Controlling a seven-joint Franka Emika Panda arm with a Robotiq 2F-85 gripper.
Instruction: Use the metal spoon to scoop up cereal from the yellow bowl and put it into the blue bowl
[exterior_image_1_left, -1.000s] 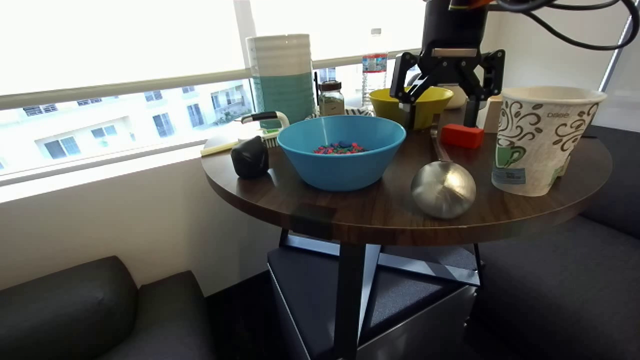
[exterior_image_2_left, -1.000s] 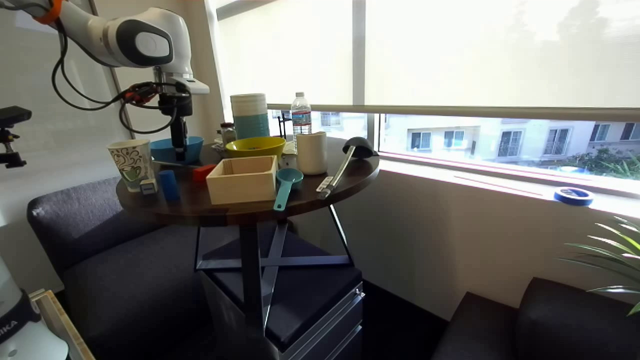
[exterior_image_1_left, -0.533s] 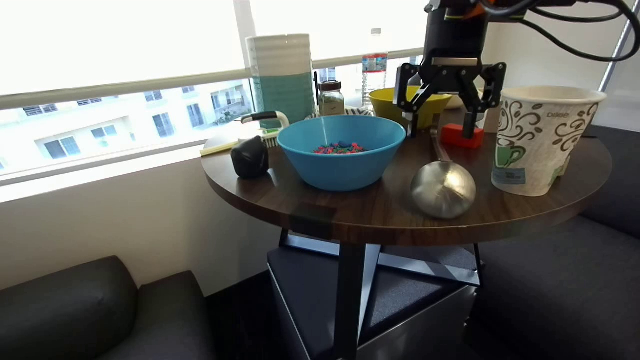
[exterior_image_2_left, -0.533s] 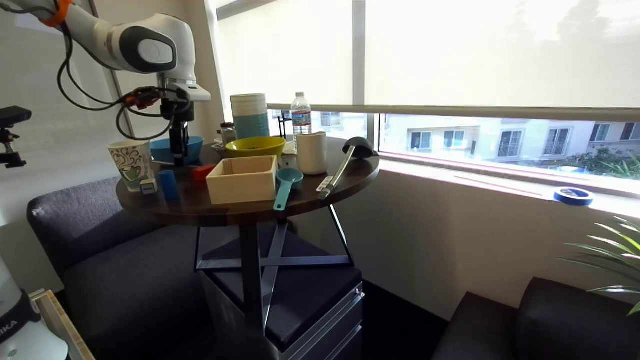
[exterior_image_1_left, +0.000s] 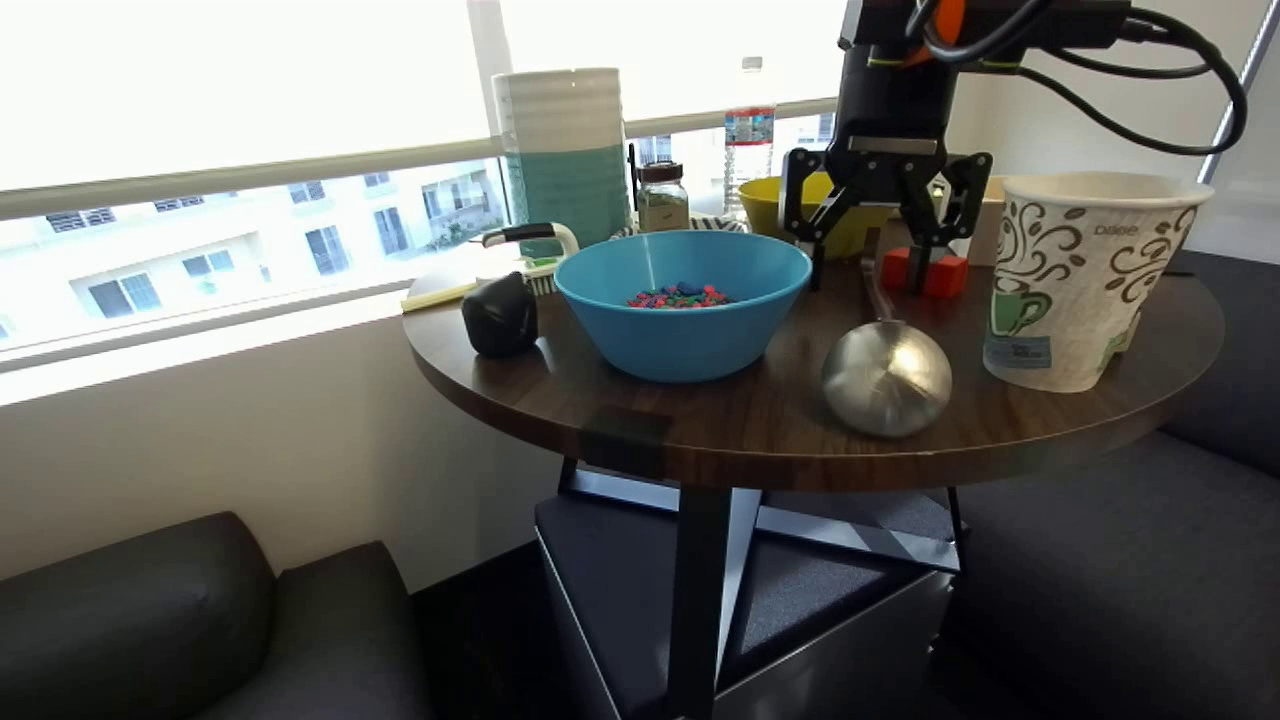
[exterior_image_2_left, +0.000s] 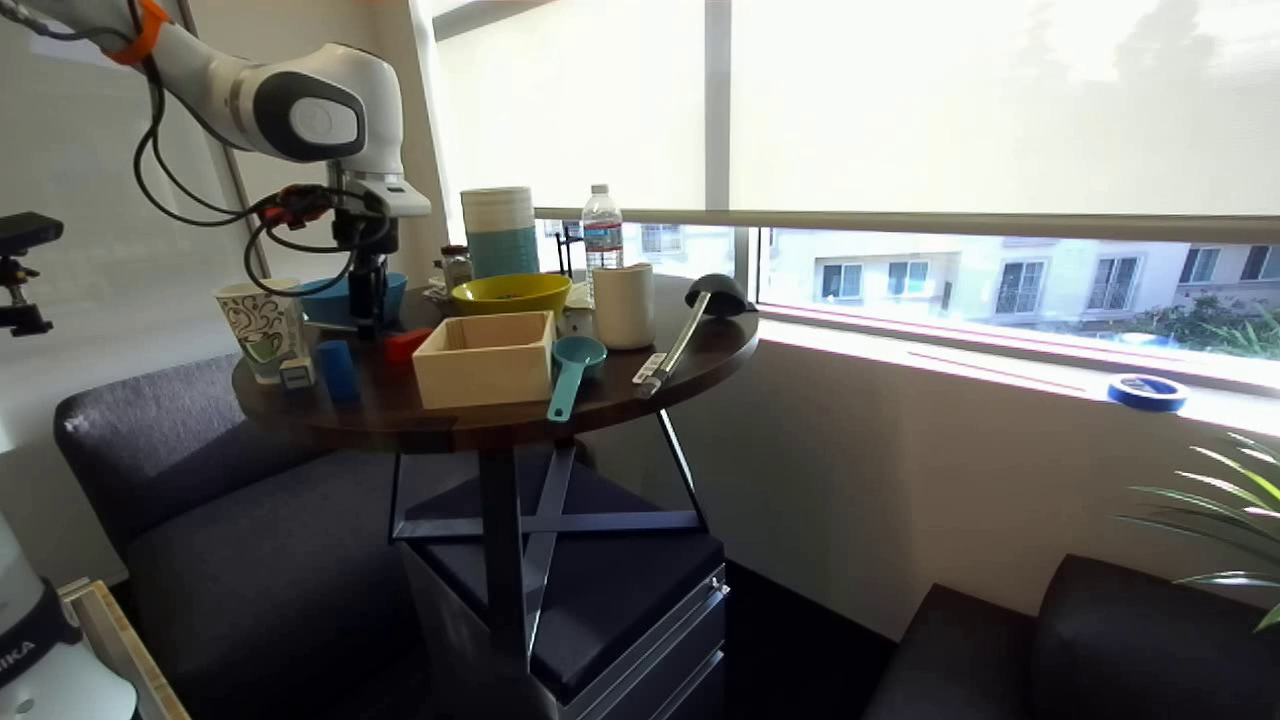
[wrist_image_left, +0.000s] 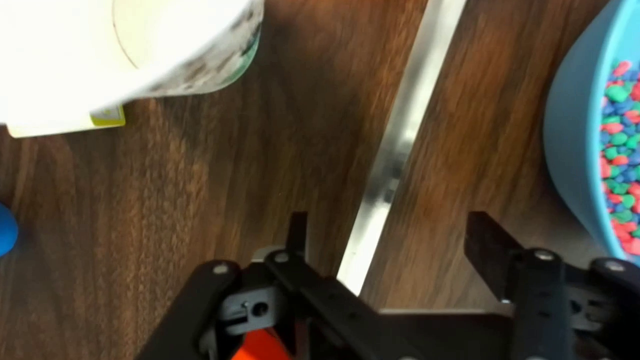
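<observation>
The metal spoon (exterior_image_1_left: 888, 380) lies on the round table, its shiny round bowl near the edge. Its handle (wrist_image_left: 395, 150) runs across the wrist view. My gripper (exterior_image_1_left: 868, 268) is open and empty, low over the table, with one finger to each side of the handle; it also shows in the wrist view (wrist_image_left: 389, 230). The blue bowl (exterior_image_1_left: 685, 340) stands beside it, at the right in the wrist view (wrist_image_left: 570, 135). Red, green and blue bits of cereal (wrist_image_left: 620, 165) lie in it. The yellow bowl (exterior_image_2_left: 515, 300) stands farther off, partly behind my gripper in an exterior view (exterior_image_1_left: 765, 205); its contents are hardly visible.
A red block (exterior_image_1_left: 940, 275) sits close beside my gripper. A patterned paper cup (exterior_image_1_left: 1090, 290) stands near the spoon. A wooden box (exterior_image_2_left: 485, 360), a blue cylinder (exterior_image_2_left: 338, 370), a teal scoop (exterior_image_2_left: 570, 380) and a black object (exterior_image_1_left: 500, 315) are also on the table.
My gripper has come down toward the spoon handle and shifted slightly, staying open. The spoon and bowls have not moved.
</observation>
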